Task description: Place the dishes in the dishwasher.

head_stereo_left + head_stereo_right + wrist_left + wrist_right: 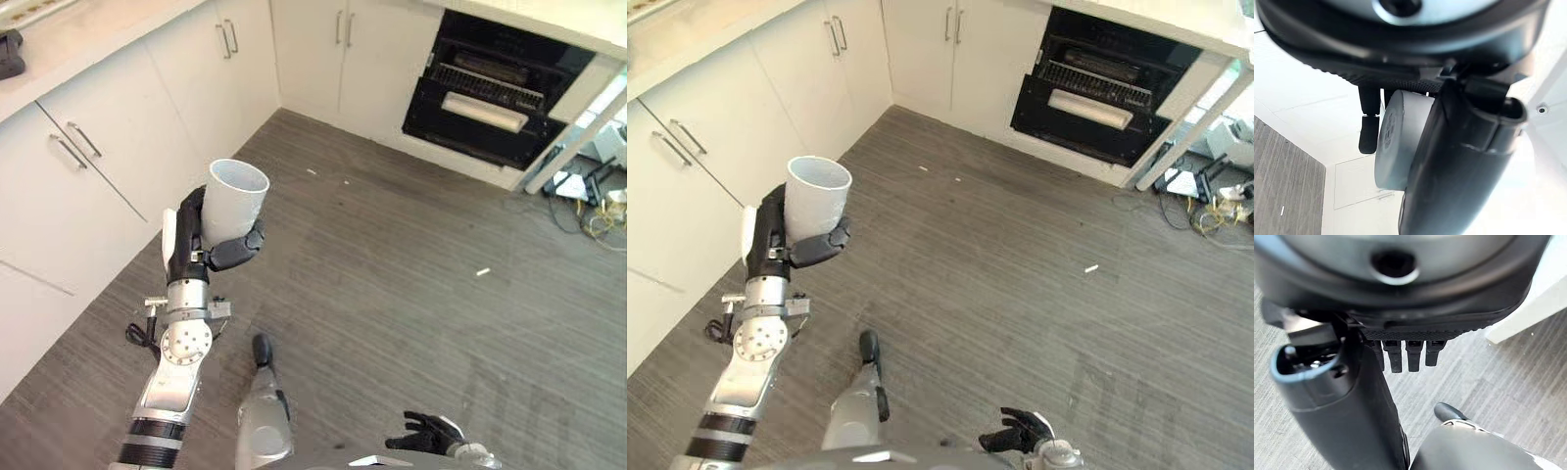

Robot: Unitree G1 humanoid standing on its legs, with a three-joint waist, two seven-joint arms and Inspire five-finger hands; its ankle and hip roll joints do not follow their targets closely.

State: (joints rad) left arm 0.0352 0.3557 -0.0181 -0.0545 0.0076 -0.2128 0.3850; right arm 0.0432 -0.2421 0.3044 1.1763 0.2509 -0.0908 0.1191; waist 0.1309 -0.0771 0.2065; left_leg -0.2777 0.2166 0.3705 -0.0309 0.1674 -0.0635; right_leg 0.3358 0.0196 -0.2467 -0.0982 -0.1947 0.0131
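A white cup (235,201) stands upright and raised over the floor, with my left hand (191,240) shut round its lower wall. In the left wrist view the cup (1396,147) lies between the thumb (1459,161) and the curled fingers. The dark dishwasher (490,88) stands open in the far right corner of the cabinets, with a rack showing inside, well away from the cup. My right hand (431,433) hangs low at the near right, empty, its fingers (1400,355) relaxed and straight.
White cabinets (88,166) run along the left and the back wall. A dark object (10,54) lies on the counter at far left. A white post (578,127) and loose cables (588,196) stand right of the dishwasher. A small white scrap (482,271) lies on the grey floor.
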